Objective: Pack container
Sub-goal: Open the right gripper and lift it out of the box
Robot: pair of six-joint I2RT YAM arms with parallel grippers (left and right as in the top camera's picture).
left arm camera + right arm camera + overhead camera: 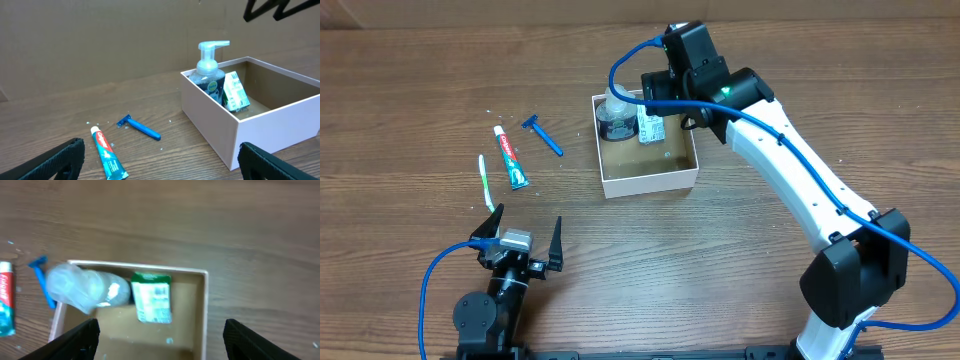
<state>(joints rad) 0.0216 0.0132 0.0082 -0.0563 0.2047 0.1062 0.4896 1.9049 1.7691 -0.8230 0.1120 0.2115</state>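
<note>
Overhead, the container [650,183] sat a little past the middle of the wooden table [440,60], a square white-walled box with a brown floor. In its far half stood a clear pump bottle [616,118] and, just to the right of it, a small green-and-white carton [651,127]. The white right arm [790,170] reached in from the near right corner and hung over the box's far edge. Its wrist camera looked straight down into the box, and the right gripper [160,326] was spread wide with nothing between its fingers. Out on the table to the left of the container lay a blue razor [544,135], closest to the box. Beyond it was a toothpaste tube [512,158], and then a toothbrush [487,183] nearest the other arm. None of them touched the box. The left gripper [520,238] was raised above the table by the near edge, its fingers also splayed apart and holding nothing. From its wrist camera the bottle looked upright, the carton stood at a slight tilt close against it, and the razor and the tube lay in front.
</note>
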